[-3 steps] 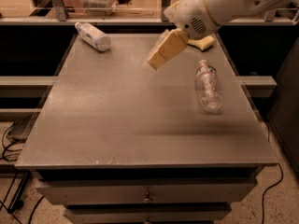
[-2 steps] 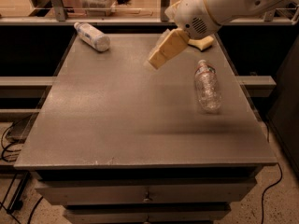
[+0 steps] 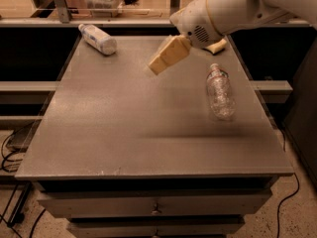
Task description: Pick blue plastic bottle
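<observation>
You cannot tell whether the gripper (image 3: 157,66), hovering between the bottles, is open or closed; misaimed, it may seize the clear crinkled bottle (image 3: 220,92) instead of the blue plastic bottle (image 3: 98,38).

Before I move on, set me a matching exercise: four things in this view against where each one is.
Things:
1. blue plastic bottle
2. clear bottle
3. gripper
4. drawer

Places:
A. under the table top, at the front
B. lying on its side at the far left corner of the table
C. in the air over the far middle of the table
D. lying on its side near the right edge of the table

Pairs: 1-B, 2-D, 3-C, 4-A
</observation>
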`<state>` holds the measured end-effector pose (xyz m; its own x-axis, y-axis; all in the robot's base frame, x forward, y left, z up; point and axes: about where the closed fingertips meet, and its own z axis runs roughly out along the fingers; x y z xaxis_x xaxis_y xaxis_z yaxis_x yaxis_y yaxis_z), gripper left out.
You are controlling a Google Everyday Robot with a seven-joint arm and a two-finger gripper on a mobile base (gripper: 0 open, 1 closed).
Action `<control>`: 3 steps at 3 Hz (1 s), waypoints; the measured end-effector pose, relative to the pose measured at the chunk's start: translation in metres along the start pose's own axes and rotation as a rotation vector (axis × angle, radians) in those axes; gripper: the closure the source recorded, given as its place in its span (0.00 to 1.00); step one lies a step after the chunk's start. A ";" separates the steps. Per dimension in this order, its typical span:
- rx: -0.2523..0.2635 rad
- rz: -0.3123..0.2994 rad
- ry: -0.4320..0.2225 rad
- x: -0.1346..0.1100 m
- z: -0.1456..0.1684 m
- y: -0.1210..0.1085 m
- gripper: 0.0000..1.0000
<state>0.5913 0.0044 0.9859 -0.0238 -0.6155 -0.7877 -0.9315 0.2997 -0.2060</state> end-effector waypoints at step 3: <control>0.151 0.180 -0.129 0.019 0.100 -0.049 0.00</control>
<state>0.6731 0.0505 0.9233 -0.1290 -0.4470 -0.8852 -0.8516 0.5072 -0.1321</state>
